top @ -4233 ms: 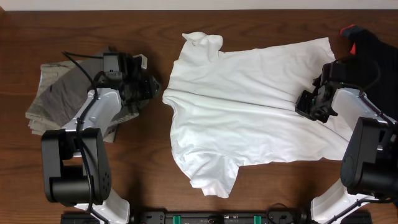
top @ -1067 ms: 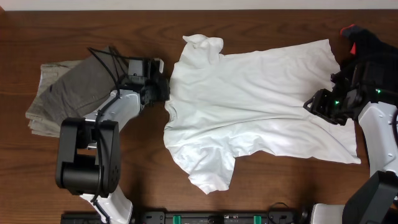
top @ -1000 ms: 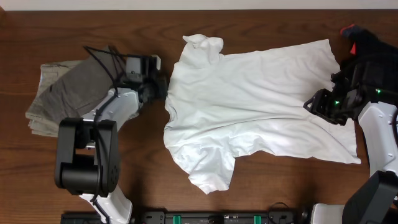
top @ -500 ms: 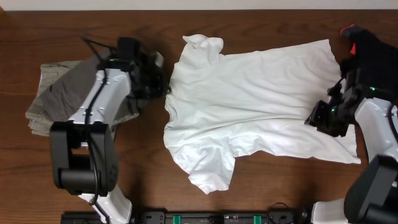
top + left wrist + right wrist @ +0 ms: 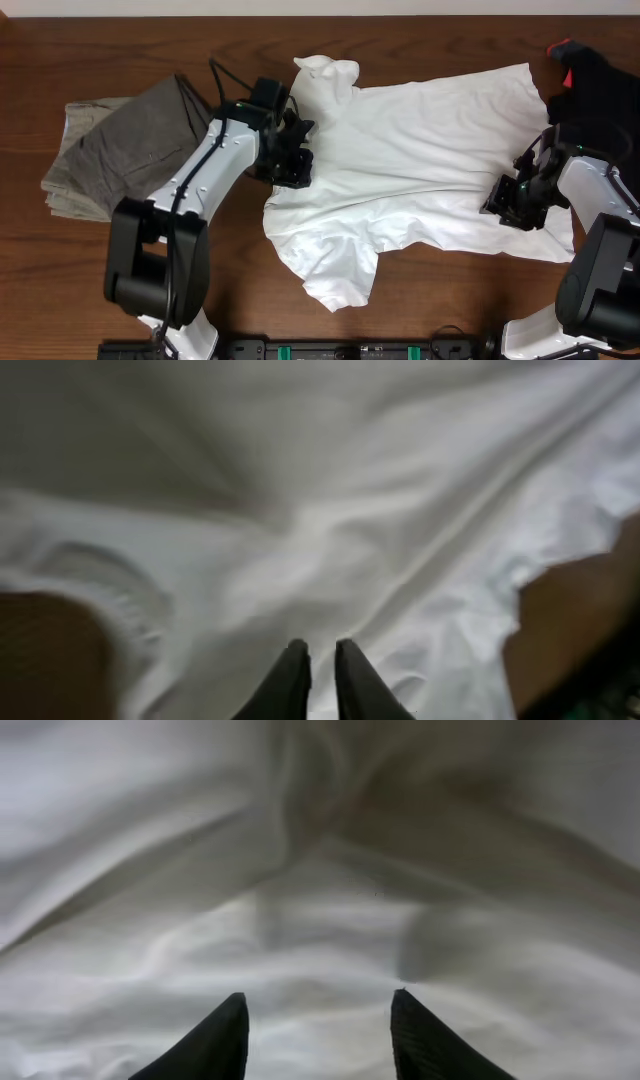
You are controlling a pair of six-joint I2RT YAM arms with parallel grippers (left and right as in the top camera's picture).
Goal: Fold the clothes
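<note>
The white T-shirt (image 5: 420, 170) lies spread mid-table (image 5: 100, 290), its long axis crosswise, collar toward the left arm, hem toward the right. The left gripper (image 5: 293, 165), fingers nearly together, has swung from beside the collar to above the cloth. The right gripper (image 5: 503, 205) hangs open near the hem.

Left wrist view: blurred all over; I can't make out any seam or weave on the T-shirt (image 5: 300, 510).
Left fingers (image 5: 297, 678): bases cut off at the bottom edge. They don't pinch cloth.
Right fingers (image 5: 215, 1040): bases cut off at the bottom edge.
Black garment (image 5: 600, 85): runs off the right edge.
Trousers (image 5: 110, 150): near edge hidden under my left arm (image 5: 200, 190).
</note>
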